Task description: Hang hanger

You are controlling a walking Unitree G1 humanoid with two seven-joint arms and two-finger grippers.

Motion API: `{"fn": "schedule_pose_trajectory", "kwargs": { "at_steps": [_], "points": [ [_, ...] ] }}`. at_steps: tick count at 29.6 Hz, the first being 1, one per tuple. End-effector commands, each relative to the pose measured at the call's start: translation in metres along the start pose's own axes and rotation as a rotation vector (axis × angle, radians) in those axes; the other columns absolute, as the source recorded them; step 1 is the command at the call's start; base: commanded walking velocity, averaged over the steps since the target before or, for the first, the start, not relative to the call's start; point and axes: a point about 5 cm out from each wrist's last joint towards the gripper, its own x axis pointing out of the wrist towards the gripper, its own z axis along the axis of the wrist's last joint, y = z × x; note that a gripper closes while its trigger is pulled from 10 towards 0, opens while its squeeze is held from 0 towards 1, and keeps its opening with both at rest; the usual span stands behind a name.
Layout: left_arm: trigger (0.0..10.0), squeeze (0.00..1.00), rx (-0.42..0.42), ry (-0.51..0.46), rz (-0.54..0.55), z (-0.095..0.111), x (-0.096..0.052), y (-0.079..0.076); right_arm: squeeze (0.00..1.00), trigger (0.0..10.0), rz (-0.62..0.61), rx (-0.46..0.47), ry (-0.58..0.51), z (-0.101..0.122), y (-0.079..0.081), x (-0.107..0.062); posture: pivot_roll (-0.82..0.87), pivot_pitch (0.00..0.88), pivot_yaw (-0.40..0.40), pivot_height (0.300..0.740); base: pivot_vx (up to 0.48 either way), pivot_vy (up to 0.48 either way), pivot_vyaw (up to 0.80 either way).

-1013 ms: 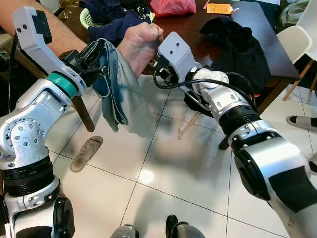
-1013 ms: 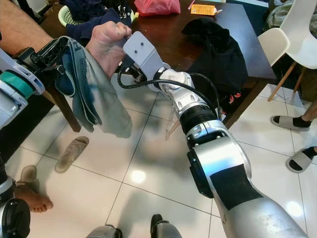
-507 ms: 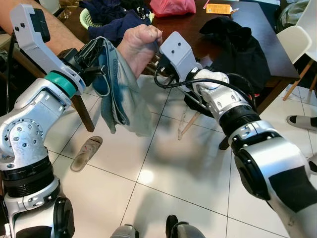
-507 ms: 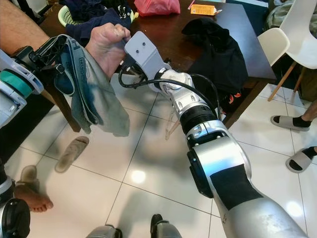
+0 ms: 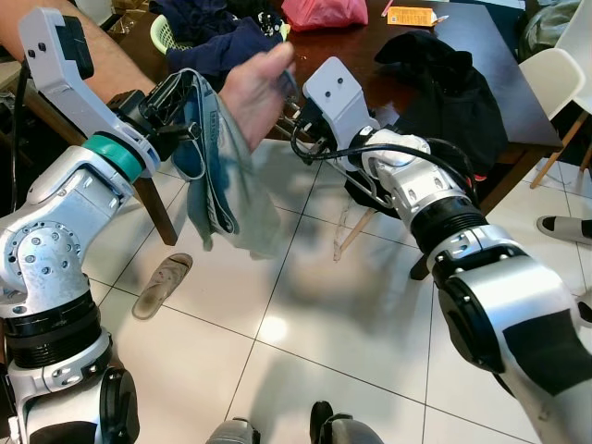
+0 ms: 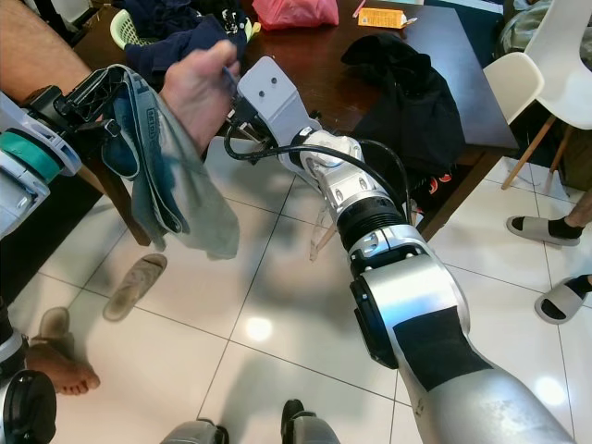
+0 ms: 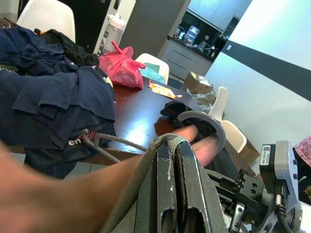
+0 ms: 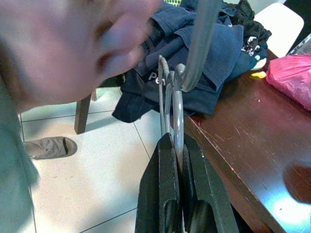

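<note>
A grey-blue garment (image 5: 225, 180) hangs from my raised left arm, and my raised right arm holds a thin wire hanger (image 8: 166, 92). My left gripper (image 5: 174, 104) is shut on the garment's upper edge. Close to the hanger's twisted neck, my right gripper (image 8: 176, 155) is shut on the wire. A person's hand (image 5: 254, 88), blurred with motion, reaches in from the left between both grippers, fingers at the grey hook (image 7: 215, 130). The camera mount hides my right gripper's fingertips in the eye views.
A dark wooden table (image 5: 481, 42) stands behind, with a pile of blue clothes (image 5: 217, 37), a pink bag (image 5: 324, 11) and a black garment (image 5: 444, 83). A slipper (image 5: 159, 285) lies on the tiled floor. White chair (image 5: 555, 74) at right. Feet of people (image 6: 546, 227) nearby.
The person's hand has loosened from a closed fist and shifted, now blurred. Both grippers keep their hold; the garment has swung slightly.
</note>
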Motion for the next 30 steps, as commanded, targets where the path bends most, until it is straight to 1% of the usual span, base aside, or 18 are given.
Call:
{"fn": "schedule_pose_trajectory", "kwargs": {
  "at_steps": [1,8,12,14,15,16,17,18,19,20,21,22,23,25,26,27,29,30],
  "points": [
    [10.0,0.0,0.005,-0.008,0.008,0.001,-0.001,0.001,0.0,0.0,-0.01,0.018,-0.004,0.0,-0.003,-0.001,0.23,0.037,0.018,0.74,0.0,0.0,0.0],
    [10.0,0.0,-0.005,0.004,0.015,-0.003,0.003,0.0,0.0,0.0,-0.022,0.018,-0.005,-0.002,-0.007,-0.004,0.22,0.04,0.025,0.74,0.0,0.0,0.0],
    [10.0,0.0,-0.017,-0.005,0.015,-0.007,0.0,-0.002,0.0,0.0,-0.034,0.044,-0.005,-0.008,-0.01,-0.008,0.2,0.039,-0.008,0.74,0.0,0.0,0.0],
    [10.0,0.0,-0.017,-0.005,0.015,-0.007,0.0,-0.002,0.0,0.0,-0.034,0.044,-0.005,-0.008,-0.01,-0.008,0.2,0.039,-0.008,0.74,0.0,0.0,0.0],
    [10.0,0.0,-0.015,-0.01,0.025,-0.009,-0.002,-0.001,0.0,0.0,-0.016,0.078,-0.022,-0.012,-0.013,-0.013,0.2,0.04,-0.016,0.74,0.0,0.0,0.0],
    [10.0,0.0,-0.015,-0.01,0.025,-0.009,-0.002,-0.001,0.0,0.0,-0.016,0.078,-0.022,-0.012,-0.013,-0.013,0.2,0.04,-0.016,0.74,0.0,0.0,0.0],
    [10.0,0.0,-0.015,-0.012,0.037,-0.011,-0.004,0.001,0.0,0.0,0.051,0.136,-0.059,-0.015,-0.015,-0.02,0.19,0.037,-0.017,0.74,0.0,0.0,0.0],
    [10.0,0.0,-0.015,-0.012,0.044,-0.012,-0.006,0.002,0.0,2.3,0.101,0.172,-0.09,-0.017,-0.017,-0.026,0.19,0.037,-0.017,0.74,0.0,0.0,0.0],
    [10.0,0.0,-0.015,-0.012,0.044,-0.012,-0.006,0.002,0.0,2.3,0.101,0.172,-0.09,-0.017,-0.017,-0.026,0.19,0.037,-0.017,0.74,0.0,0.0,0.0],
    [10.0,0.0,-0.017,-0.007,0.052,-0.013,-0.007,0.005,0.0,10.0,0.156,0.22,-0.134,-0.02,-0.023,-0.038,0.18,0.045,-0.013,0.74,0.0,0.0,0.0],
    [10.0,0.0,-0.017,-0.007,0.052,-0.013,-0.007,0.005,0.0,10.0,0.156,0.22,-0.134,-0.02,-0.023,-0.038,0.18,0.045,-0.013,0.74,0.0,0.0,0.0],
    [10.0,0.0,-0.014,0.002,0.06,-0.015,-0.008,0.006,0.0,10.0,0.165,0.245,-0.17,-0.022,-0.032,-0.049,0.16,0.06,-0.005,0.74,0.0,0.0,0.0],
    [10.0,0.0,-0.014,0.002,0.06,-0.015,-0.008,0.006,0.0,10.0,0.165,0.245,-0.17,-0.022,-0.032,-0.049,0.16,0.06,-0.005,0.74,0.0,0.0,0.0],
    [10.0,0.0,0.034,0.041,0.07,-0.023,-0.015,0.009,0.0,10.0,0.049,0.334,-0.224,-0.027,-0.055,-0.071,0.11,0.076,0.018,0.74,0.0,0.0,0.0],
    [10.0,0.0,0.034,0.041,0.07,-0.023,-0.015,0.009,0.0,10.0,0.049,0.334,-0.224,-0.027,-0.055,-0.071,0.11,0.076,0.018,0.74,0.0,0.0,0.0],
    [10.0,0.0,0.086,0.072,0.072,-0.028,-0.021,0.01,0.0,10.0,-0.041,0.385,-0.25,-0.032,-0.062,-0.081,0.08,0.085,0.035,0.74,0.0,0.0,0.0],
    [10.0,0.0,0.086,0.072,0.072,-0.028,-0.021,0.01,0.0,10.0,-0.041,0.385,-0.25,-0.032,-0.062,-0.081,0.08,0.085,0.035,0.74,0.0,0.0,0.0],
    [10.0,0.0,0.273,0.135,0.041,-0.038,-0.028,0.009,0.0,10.0,-0.145,0.526,-0.345,-0.047,-0.056,-0.102,0.08,0.109,0.028,0.74,0.0,0.0,0.0]
  ]
}}
